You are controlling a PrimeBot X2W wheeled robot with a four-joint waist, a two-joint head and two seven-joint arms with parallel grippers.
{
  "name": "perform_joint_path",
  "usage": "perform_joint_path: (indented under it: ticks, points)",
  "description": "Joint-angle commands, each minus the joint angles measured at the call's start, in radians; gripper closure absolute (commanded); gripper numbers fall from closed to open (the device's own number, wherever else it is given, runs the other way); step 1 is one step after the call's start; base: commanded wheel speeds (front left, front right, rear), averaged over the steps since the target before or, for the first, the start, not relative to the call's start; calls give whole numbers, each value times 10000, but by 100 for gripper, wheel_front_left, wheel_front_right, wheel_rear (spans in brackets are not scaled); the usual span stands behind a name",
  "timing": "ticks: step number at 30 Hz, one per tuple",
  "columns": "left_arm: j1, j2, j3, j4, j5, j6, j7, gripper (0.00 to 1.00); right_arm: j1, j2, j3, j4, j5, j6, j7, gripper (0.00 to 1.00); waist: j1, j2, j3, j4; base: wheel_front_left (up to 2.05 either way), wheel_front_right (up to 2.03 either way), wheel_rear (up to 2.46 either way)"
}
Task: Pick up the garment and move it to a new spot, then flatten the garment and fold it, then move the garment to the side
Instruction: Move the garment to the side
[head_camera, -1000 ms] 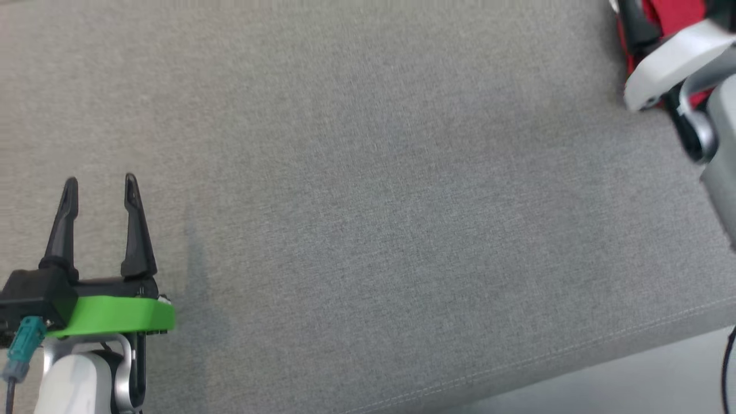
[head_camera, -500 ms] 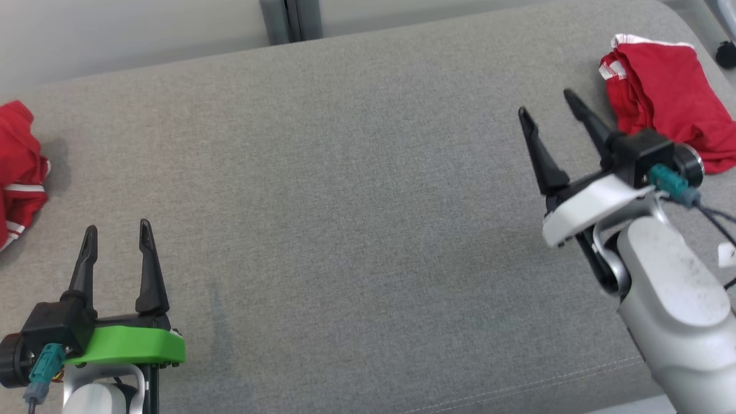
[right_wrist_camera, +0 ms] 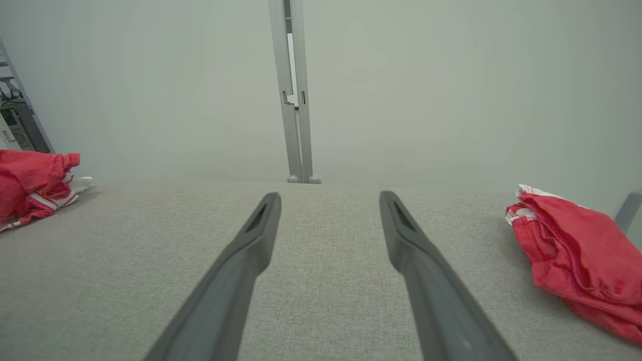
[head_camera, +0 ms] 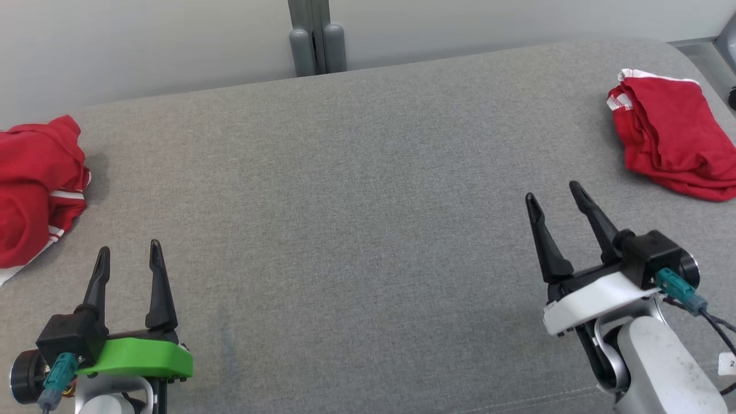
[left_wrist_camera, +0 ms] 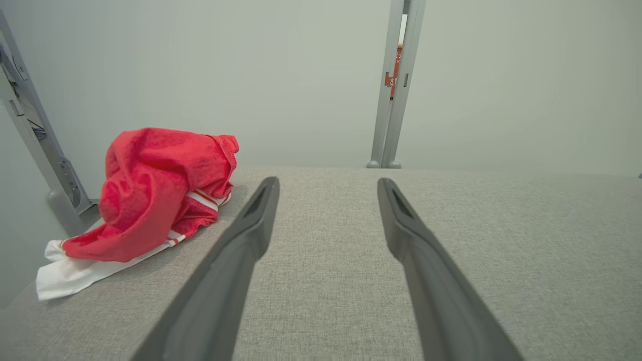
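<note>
Found a crumpled red garment (head_camera: 34,184) ahead and to the left of the left claw (head_camera: 129,250), well apart from it. Saw that claw spread wide and empty above the grey cushion (head_camera: 356,201). Noted bare cushion between the two claws. Saw the right claw (head_camera: 553,191) likewise spread, gripping nothing. Spotted a second red garment (head_camera: 673,138) ahead and to the right of it, lying flatter, seemingly folded and set aside. Judged that piece likely finished. Judged the crumpled one untouched, with pickup, flattening, folding and moving aside all left to do.
</note>
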Motion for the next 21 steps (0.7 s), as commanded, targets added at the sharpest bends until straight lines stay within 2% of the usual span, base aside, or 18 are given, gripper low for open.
perform_joint_path:
  ticks: [1,11,21]
  points:
    - [180,19,7,57,-30,4,-60,0,322,83,-67,-101,-91,-19,-27,0,1,0,-135,72,0,0,0]
    - [359,-17,-50,354,-103,-14,-105,0,1478,711,-707,-497,-373,-17,-27,0,1,0,-468,318,0,0,0]
    - [290,57,-10,564,-143,-49,-147,0,1850,946,-1130,-622,-415,-17,-29,0,1,0,-471,408,0,0,0]
